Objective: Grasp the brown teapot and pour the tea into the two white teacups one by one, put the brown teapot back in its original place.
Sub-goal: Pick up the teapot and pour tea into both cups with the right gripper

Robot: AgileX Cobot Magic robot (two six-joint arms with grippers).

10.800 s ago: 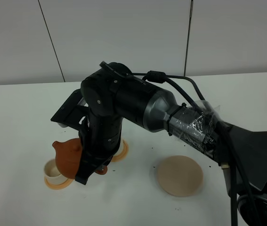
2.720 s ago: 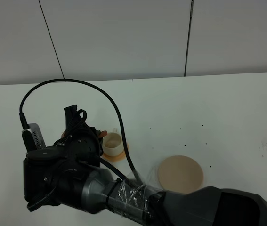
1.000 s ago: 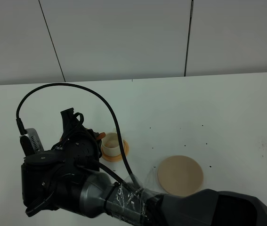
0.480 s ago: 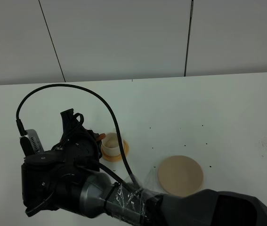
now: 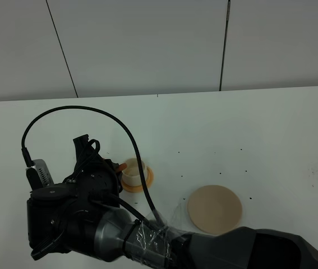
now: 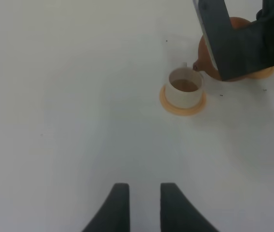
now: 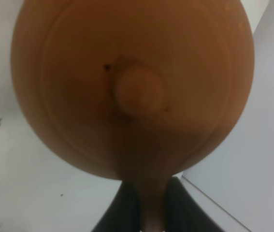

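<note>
Left wrist view: right hand (image 7: 149, 207) pinched brown teapot (image 6: 233, 50), spout (image 6: 195, 66) at 1 teacup (image 6: 185, 97) holding tea (image 6: 184, 85); left hand (image 6: 144, 205) spread, empty. Both fills unconfirmed; beige mat (image 5: 215, 208) bare, return pending.

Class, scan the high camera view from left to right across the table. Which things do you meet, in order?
grey wrist camera → white teacup on its orange coaster → round beige mat. The brown teapot is left out: the arm hides most of it in that view.
</note>
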